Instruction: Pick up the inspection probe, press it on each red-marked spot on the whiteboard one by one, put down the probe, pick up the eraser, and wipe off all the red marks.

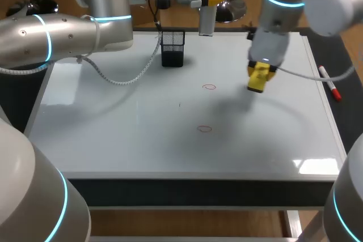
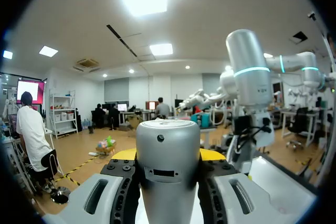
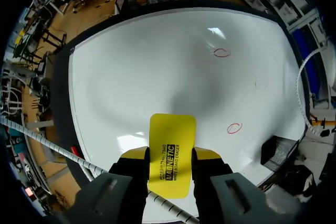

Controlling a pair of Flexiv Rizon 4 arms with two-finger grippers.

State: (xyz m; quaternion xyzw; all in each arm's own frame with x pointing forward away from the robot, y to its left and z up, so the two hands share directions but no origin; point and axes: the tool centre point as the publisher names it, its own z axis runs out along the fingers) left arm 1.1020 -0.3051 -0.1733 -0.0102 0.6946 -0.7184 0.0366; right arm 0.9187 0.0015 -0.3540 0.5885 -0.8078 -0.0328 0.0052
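Yellow-tipped right gripper [image 3: 169, 154] clamps the eraser [image 3: 172, 129] over the whiteboard [image 1: 142, 140], one red circle [image 1: 210, 87] close by, a second red circle [image 1: 204, 129] nearer the front. Left gripper [image 2: 167, 157] clasps the silver inspection probe [image 2: 168, 182], up at the whiteboard's back edge.

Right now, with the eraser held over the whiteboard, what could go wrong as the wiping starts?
The right gripper holds the eraser by its long sides, so pressing down might tilt it or make it slip. The mesh holder stands not far from the farther red mark; a wide stroke could knock it. The left gripper holds the probe near the board's far edge, which may crowd that side.
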